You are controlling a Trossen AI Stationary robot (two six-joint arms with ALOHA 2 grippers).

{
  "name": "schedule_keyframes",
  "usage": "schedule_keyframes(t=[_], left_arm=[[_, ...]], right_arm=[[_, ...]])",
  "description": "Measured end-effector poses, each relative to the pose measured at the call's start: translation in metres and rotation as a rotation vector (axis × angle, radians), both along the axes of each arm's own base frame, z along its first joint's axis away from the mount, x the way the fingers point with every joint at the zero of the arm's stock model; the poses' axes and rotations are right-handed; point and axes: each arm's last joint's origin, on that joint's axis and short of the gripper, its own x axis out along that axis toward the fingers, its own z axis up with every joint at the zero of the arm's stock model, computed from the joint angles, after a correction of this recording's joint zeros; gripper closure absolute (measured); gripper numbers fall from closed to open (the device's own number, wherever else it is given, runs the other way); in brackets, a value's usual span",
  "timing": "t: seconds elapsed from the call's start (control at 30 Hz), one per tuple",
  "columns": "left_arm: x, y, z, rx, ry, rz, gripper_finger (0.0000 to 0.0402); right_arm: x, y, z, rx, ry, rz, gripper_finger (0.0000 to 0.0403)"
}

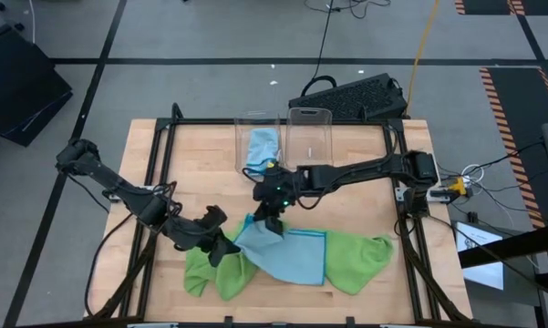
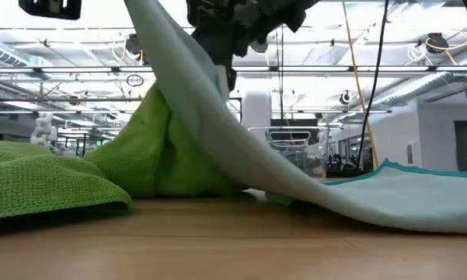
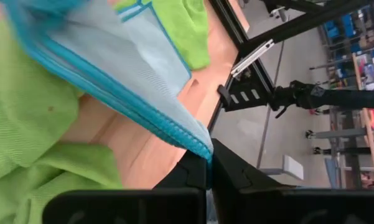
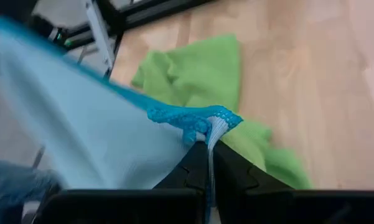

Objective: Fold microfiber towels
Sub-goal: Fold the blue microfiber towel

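Blue towel (image 1: 287, 258) over green towels (image 1: 360, 262); bins (image 1: 310, 137) behind

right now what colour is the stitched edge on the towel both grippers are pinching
Bright blue, darker than the light blue towel itself; clearest in the right wrist view.

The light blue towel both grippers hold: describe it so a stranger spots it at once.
On the wooden table, look at the near edge, where green towels lie heaped. The light blue towel lies on them, two corners pinched by the left gripper and right gripper. Another blue towel sits in a clear bin.

An open industrial lab: exposed ceiling pipes (image 2: 419, 78), hazard-striped floor tape (image 1: 515, 87), wooden workbench (image 1: 346, 182)
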Motion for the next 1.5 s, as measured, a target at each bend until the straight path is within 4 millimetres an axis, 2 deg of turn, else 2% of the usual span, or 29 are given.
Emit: schedule_keyframes(t=[0.17, 0.43, 0.67, 0.8, 1.0, 1.23, 1.37, 1.5], left_arm=[[-0.004, 0.000, -0.005, 0.029, 0.055, -0.003, 0.0396], [-0.003, 0.001, -0.028, 0.126, 0.216, 0.045, 0.0393], [0.007, -0.007, -0.049, 0.142, 0.285, 0.064, 0.0396], [0.013, -0.012, -0.059, 0.133, 0.311, 0.056, 0.0390], [0.018, -0.016, -0.069, 0.138, 0.335, 0.047, 0.0397], [0.019, -0.016, -0.069, 0.150, 0.328, 0.031, 0.0392], [0.019, -0.016, -0.069, 0.153, 0.327, 0.026, 0.0396], [0.019, -0.015, -0.069, 0.155, 0.327, 0.030, 0.0389]], right_arm=[[0.001, -0.007, 0.001, -0.028, -0.022, -0.008, 0.0390], [-0.002, -0.007, -0.007, -0.036, 0.001, 0.025, 0.0353], [-0.016, 0.013, -0.035, 0.018, 0.105, 0.100, 0.0302], [-0.021, 0.022, -0.044, 0.002, 0.132, 0.111, 0.0275], [-0.019, 0.019, -0.043, 0.009, 0.107, 0.093, 0.0234], [-0.013, 0.016, -0.036, -0.008, 0.003, 0.092, 0.0192], [-0.013, 0.018, -0.036, -0.082, -0.042, 0.162, 0.0184], [-0.015, 0.023, -0.037, -0.081, -0.046, 0.235, 0.0188]])
